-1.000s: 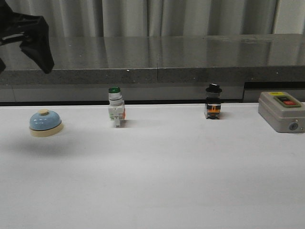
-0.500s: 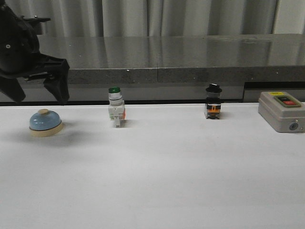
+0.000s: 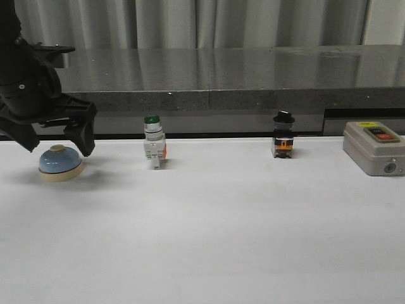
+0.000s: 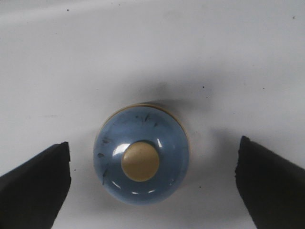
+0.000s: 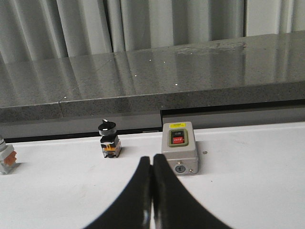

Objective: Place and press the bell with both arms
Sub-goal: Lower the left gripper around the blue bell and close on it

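- Two steps make up the job, placing and pressing, and as far as these views show neither is done: the bell (image 3: pixel 60 163) sits on the white bench (image 3: pixel 221 228) at its far left, not lifted and not held.
- Left gripper (image 3: pixel 57 147) hangs right over the bell with its fingers spread wide. In the left wrist view one finger (image 4: pixel 35 188) stands off each side of the blue dome (image 4: pixel 142 160), and bare bench shows between them and the bell, so nothing is touching.
- That view also shows the cream button (image 4: pixel 140 162) about centred between the fingers. I judge this to be the last of the approach before a grasp, so the work is at an early stage.
- Right gripper (image 5: pixel 151 164) has its fingers pressed together with nothing between them. It faces the grey box (image 5: pixel 179 147) and the black-knobbed switch (image 5: pixel 109 139), well away from the bell, and does not show in the front view.
- Left to do, by my reading: lower and close on the bell, carry it to where it should stand, set it down, then push the button, probably with the right arm.
- Green-capped switch (image 3: pixel 154 149) stands near the bell's right side and looks clear of the left gripper.
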